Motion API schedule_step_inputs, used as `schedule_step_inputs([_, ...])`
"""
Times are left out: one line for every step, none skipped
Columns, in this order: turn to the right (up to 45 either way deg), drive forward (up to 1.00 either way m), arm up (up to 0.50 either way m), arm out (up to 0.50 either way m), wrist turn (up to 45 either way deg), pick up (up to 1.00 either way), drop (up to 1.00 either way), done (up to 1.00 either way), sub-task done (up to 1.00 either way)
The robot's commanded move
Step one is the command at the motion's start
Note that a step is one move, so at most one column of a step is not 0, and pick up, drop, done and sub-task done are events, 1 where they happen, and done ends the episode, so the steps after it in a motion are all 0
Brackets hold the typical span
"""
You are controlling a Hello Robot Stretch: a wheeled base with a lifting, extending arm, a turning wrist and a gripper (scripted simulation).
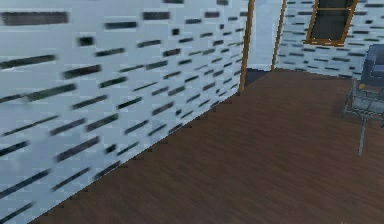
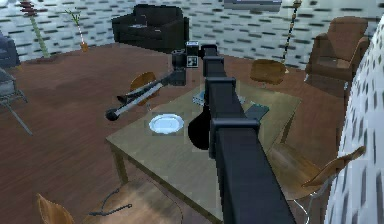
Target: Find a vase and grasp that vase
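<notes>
My arm [image 2: 228, 140] rises as a dark bar over a wooden table [image 2: 150, 155]. Two white marked squares [image 2: 180, 58] stand at its far end. The gripper [image 2: 165, 82] shows left of them, over the table's far edge. A long grey rod-like thing [image 2: 130, 103] with dark ends sticks out from the gripper, raised above the table, but I cannot tell whether the gripper holds anything. A dark round thing [image 2: 198, 130] on the table is half hidden behind the arm. Two thin tall plant stems [image 2: 35, 30] stand by the far wall at the top left; what they stand in is too small to tell.
A white plate [image 2: 167, 123] and a dark flat thing [image 2: 258, 112] lie on the table, with wooden chairs [image 2: 268, 72] around it. A black sofa [image 2: 150, 25] and a brown armchair [image 2: 335, 50] stand beyond. The forward view has a white brick wall [image 1: 100, 90], bare wooden floor [image 1: 260, 150] and a grey chair [image 1: 370, 90].
</notes>
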Motion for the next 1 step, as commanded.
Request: schedule_step_inputs([0.0,0.0,0.0,0.0,45.0,0.0,0.0,0.0,0.0])
